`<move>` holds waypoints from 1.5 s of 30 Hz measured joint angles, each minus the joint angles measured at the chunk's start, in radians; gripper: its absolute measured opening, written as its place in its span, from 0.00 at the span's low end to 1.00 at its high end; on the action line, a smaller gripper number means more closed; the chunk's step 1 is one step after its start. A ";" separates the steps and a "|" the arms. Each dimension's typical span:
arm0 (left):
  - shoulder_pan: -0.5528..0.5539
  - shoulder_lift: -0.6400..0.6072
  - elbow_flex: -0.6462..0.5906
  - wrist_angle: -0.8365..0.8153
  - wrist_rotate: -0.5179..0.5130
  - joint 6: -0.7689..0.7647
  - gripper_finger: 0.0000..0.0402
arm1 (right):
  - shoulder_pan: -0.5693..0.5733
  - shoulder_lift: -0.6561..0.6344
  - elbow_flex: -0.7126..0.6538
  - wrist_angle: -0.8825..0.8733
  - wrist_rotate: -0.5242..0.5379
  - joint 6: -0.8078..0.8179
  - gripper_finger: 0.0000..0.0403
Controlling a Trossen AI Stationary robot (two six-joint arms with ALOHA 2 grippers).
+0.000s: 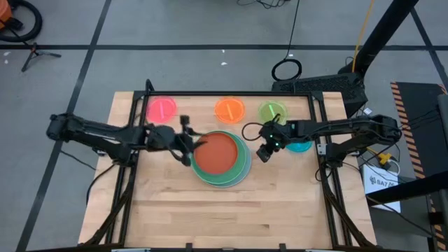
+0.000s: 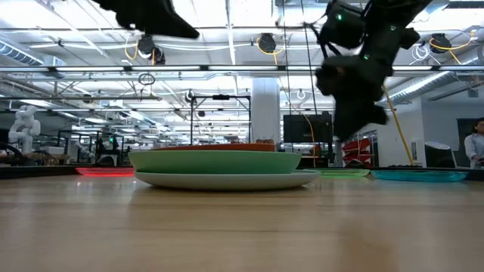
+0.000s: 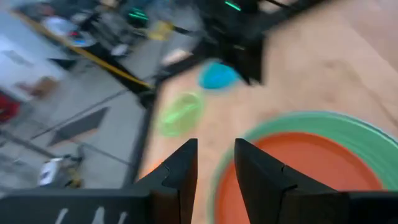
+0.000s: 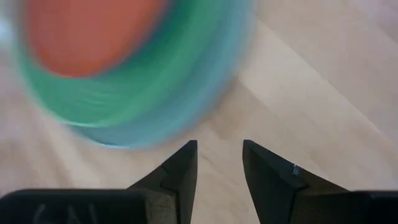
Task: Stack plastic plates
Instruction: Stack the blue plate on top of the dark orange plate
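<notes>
Right in the middle of the wooden table [image 1: 210, 210] sits the stack: a light blue plate [image 2: 227, 180] at the bottom, a green plate [image 1: 243, 164] on it, and a red-orange plate [image 1: 217, 154] on top. From table height the bottom plate looks pale, almost white, so I take its colour from the blurred right wrist view, where a blue rim shows under the green one.

The left arm reaches in from the left side, and the left gripper [image 1: 187, 143] hangs just at the left edge of the stack, above the rim. Its fingers [image 3: 180, 171] stand a little apart with nothing between them. The right gripper [image 1: 264, 150] hovers just off the right edge of the stack, over bare wood, its fingers [image 4: 183, 165] likewise parted and empty.

Along the far edge of the table lie the small plates, well apart from one another: a pink plate [image 1: 162, 108] to the left, an orange plate [image 1: 229, 109] in the middle, a lime plate [image 1: 272, 111] to the right. A teal plate [image 1: 301, 145] lies nearer, partly hidden under the right arm.
</notes>
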 joint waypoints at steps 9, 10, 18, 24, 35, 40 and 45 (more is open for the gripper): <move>0.094 -0.160 0.000 -0.143 -0.041 -0.140 0.28 | -0.025 0.000 0.000 -0.384 0.100 0.201 0.30; 0.103 -0.166 0.000 -0.165 -0.041 -0.150 0.28 | -0.026 0.000 0.000 -0.399 0.111 0.216 0.30; 0.138 -0.163 0.000 -0.218 -0.040 -0.152 0.28 | -0.072 0.000 0.039 -0.391 0.172 0.244 0.30; 0.160 -0.164 0.000 -0.223 -0.040 -0.142 0.28 | -0.107 0.014 0.152 -0.386 0.219 0.176 0.30; 0.192 -0.164 0.000 -0.231 -0.040 -0.127 0.28 | -0.139 0.214 0.260 -0.566 0.213 0.074 0.30; 0.192 -0.164 0.000 -0.235 -0.040 -0.135 0.28 | -0.144 0.273 0.242 -0.623 0.224 0.053 0.30; 0.192 -0.164 0.000 -0.263 -0.039 -0.150 0.28 | -0.141 0.316 0.240 -0.612 0.265 0.059 0.30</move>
